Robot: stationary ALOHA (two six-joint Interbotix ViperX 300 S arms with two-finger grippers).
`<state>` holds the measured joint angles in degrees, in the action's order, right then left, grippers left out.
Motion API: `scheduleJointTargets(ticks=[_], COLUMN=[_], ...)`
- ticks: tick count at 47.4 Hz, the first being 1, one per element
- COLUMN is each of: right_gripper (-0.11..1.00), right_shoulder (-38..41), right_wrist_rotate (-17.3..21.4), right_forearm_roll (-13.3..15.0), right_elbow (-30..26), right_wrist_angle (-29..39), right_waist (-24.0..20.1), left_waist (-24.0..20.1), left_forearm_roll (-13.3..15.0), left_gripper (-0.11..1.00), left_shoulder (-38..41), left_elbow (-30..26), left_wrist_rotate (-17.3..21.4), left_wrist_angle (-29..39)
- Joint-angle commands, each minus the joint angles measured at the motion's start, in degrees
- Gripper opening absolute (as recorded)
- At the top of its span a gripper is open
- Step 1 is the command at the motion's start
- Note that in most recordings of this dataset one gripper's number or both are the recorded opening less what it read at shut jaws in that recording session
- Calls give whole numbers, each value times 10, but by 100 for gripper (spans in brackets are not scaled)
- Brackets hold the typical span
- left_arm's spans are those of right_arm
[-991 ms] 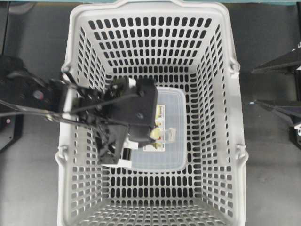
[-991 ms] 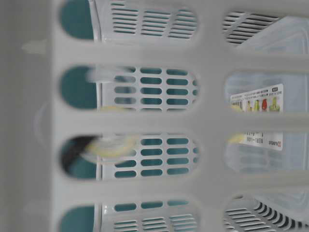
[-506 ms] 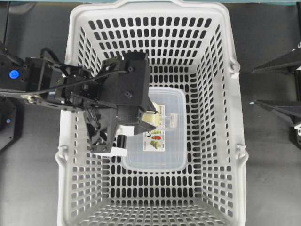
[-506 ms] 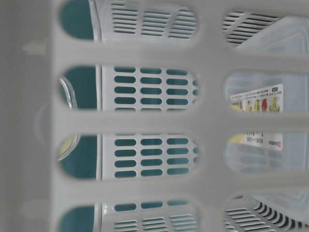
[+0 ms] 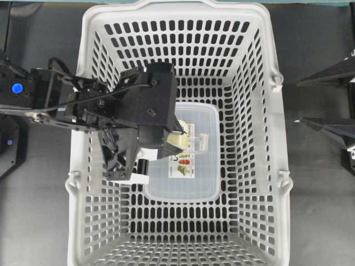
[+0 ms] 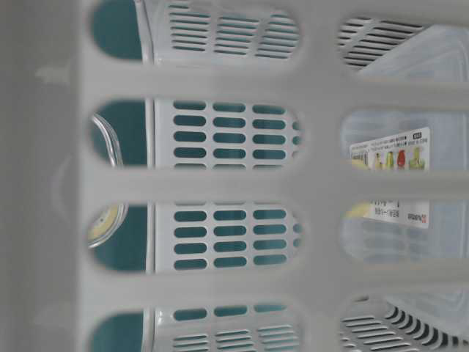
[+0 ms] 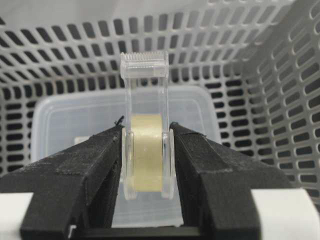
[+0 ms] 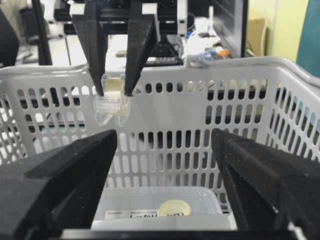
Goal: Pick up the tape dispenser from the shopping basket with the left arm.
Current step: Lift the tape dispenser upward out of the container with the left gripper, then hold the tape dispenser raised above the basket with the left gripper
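Left gripper [image 7: 147,145] clamping tape dispenser [image 7: 145,125] above food box [image 5: 202,183], inside shopping basket [image 5: 266,33], perhaps near rim height

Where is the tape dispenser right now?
The tape dispenser is clamped in the left claw, hanging in the air inside the basket above the food box, near the centre in the overhead view.

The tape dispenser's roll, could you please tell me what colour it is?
Cream-yellow, inside the clear tape dispenser; the left wrist view shows it best.
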<state>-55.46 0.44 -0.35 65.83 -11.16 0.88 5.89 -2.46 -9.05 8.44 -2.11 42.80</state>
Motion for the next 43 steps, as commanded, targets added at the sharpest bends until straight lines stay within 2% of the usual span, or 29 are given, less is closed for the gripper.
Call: scheduleJointTargets(ticks=[1,43], right_gripper=[73,73], right_shoulder=[3,3], right_wrist_rotate=[1,1], right_forearm_roll=[-2,-2], right_elbow=[-4,0], right_wrist_angle=[-3,-4], right_waist=[1,2], left_waist=[2,2], left_forearm_roll=[-2,-1], left_gripper=[30,30], left_shoulder=[-9,-4], left_elbow=[-5,-2], left_wrist_rotate=[-2,-3], left_wrist_angle=[-3,-8])
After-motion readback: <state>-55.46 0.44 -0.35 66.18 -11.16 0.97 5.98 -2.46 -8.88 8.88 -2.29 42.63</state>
